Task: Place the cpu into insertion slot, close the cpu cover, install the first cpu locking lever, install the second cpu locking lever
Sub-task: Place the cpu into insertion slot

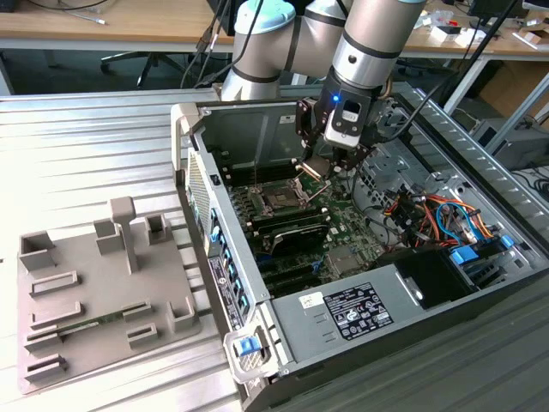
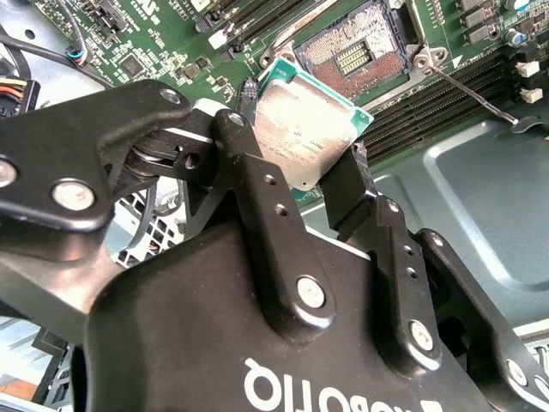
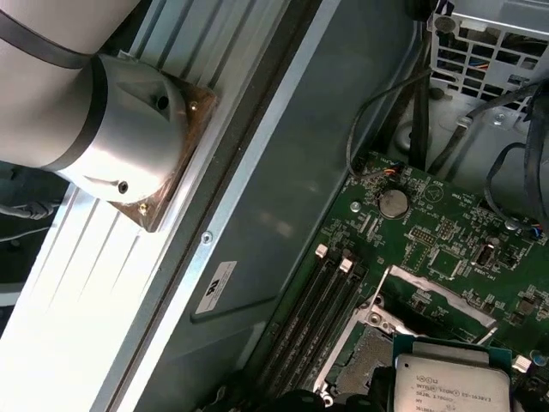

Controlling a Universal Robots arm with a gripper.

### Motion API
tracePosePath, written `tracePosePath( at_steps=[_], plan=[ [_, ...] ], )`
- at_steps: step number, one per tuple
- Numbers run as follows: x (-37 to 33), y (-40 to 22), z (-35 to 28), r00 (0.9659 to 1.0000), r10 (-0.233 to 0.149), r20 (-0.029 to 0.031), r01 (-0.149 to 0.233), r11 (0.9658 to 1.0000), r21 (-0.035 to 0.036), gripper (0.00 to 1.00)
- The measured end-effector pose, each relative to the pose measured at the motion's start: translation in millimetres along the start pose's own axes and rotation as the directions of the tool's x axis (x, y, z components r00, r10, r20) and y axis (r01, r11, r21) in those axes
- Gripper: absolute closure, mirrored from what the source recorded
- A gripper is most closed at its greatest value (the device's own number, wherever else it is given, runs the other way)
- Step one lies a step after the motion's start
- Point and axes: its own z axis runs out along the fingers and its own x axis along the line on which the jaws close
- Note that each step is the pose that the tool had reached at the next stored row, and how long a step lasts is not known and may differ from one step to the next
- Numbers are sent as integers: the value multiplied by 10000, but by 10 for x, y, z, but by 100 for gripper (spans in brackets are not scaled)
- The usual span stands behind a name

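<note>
The cpu (image 2: 310,129) is pinched in my tool (image 2: 298,142). The two black fingers (image 2: 257,197) are pressed on opposite edges and the dull silver top faces the second wrist camera. It's up in the air above the motherboard (image 2: 163,34), not seated in anything yet.

The insertion slot (image 2: 360,56) is just beyond the chip, uncovered, with its pin field bare. The cpu cover (image 3: 433,290) shows in the first wrist view as a silvery frame along one side of the slot, not lying over it. One thin locking lever (image 2: 472,90) sticks out from a corner of the slot and runs across the memory slots (image 3: 330,296). Can't tell where the other lever is.

In the exterior view the slot is at about 8 o'clock from my tool, pretty close. The arm (image 1: 377,34) reaches down into the open computer case (image 1: 225,257), which lies on its side on the ribbed metal desk (image 1: 86,154). A grey fixture tray (image 1: 103,292) sits on the desk at roughly 8 o'clock from the case, just beside it.
</note>
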Motion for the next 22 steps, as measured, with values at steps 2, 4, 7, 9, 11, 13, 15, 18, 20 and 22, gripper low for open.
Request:
tracePosePath(
  at_steps=[2, 4, 7, 9, 11, 13, 15, 18, 20, 22],
  plan=[
    [0, 0, 0, 10000, 38, 1, -38, 10000, 0, 45],
    [0, 0, 0, 10000, 77, 2, -77, 10000, -1, 45],
    [0, 0, 0, 9999, 155, 4, -155, 9999, -3, 45],
    [0, 0, 0, 9998, 184, 4, -184, 9998, -4, 45],
    [0, 0, 0, 9998, 207, 5, -207, 9998, -4, 45],
    [0, 0, 0, 9997, 228, 5, -228, 9997, -5, 45],
    [0, 0, 0, 9997, 257, 6, -257, 9997, -6, 45],
    [0, 0, 1, 9996, 297, 7, -297, 9996, -6, 45],
    [0, 0, 1, 9995, 320, 7, -320, 9995, -7, 45],
    [0, 0, 1, 9994, 344, 8, -344, 9994, -7, 45]
  ],
)
